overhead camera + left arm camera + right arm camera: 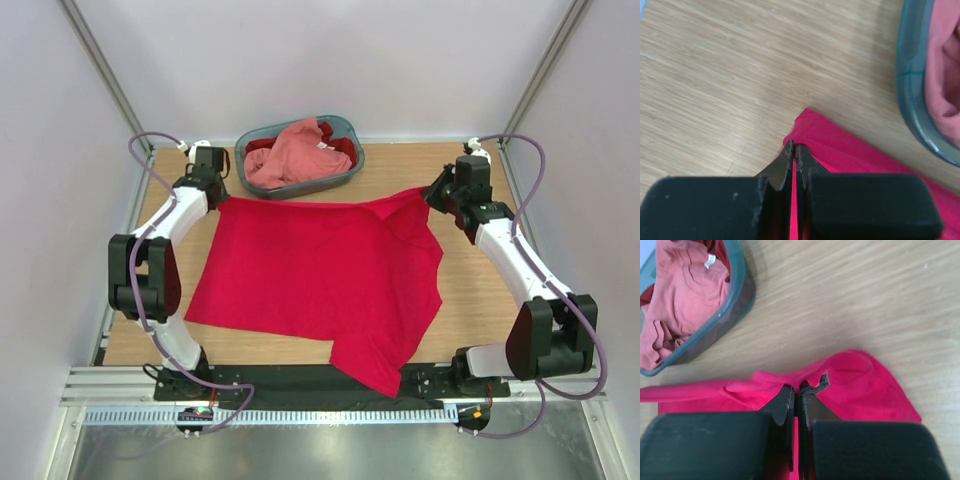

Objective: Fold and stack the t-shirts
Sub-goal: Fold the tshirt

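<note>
The bright crimson t-shirt (320, 275) lay spread open across the middle of the table (480, 290). Its far edge was pulled straight, its right side was rumpled, and 1 corner reached past the near edge. The salmon pink t-shirt (290, 155) sat crumpled in the basket (352, 165) at the far side, with a white neck label showing. The darker red t-shirt (342, 147) lay beneath it, visible only in patches.

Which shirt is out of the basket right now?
The bright crimson t-shirt, spread out on the table. The salmon pink t-shirt and the darker red t-shirt lie bunched inside the basket.
</note>
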You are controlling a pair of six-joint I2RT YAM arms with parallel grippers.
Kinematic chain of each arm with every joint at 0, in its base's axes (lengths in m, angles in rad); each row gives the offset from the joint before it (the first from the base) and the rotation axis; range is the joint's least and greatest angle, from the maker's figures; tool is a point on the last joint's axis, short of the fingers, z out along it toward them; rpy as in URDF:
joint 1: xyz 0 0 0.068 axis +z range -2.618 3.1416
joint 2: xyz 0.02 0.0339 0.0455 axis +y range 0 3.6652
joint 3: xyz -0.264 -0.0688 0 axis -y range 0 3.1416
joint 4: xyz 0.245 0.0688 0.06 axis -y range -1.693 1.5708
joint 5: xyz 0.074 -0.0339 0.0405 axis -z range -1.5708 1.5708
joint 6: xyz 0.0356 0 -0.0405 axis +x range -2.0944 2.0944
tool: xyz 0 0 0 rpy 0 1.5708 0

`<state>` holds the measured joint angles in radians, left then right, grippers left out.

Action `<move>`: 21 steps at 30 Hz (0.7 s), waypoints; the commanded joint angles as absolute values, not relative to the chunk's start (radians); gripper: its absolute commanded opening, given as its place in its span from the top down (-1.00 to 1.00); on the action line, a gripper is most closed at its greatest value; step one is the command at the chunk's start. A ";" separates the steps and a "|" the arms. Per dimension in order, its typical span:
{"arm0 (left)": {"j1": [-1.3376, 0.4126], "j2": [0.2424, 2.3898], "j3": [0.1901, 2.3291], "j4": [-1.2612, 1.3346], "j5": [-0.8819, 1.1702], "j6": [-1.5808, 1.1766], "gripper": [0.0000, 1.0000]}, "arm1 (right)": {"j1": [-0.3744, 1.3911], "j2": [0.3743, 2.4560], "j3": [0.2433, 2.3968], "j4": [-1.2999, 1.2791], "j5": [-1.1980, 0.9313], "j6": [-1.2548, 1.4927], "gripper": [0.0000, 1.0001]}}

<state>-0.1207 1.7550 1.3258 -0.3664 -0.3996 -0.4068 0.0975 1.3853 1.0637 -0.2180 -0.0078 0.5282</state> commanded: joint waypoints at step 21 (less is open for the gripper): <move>-0.095 1.825 1.411 -0.644 -0.396 -0.308 1.00 | 0.110 1.135 0.832 -0.652 -0.075 0.640 0.98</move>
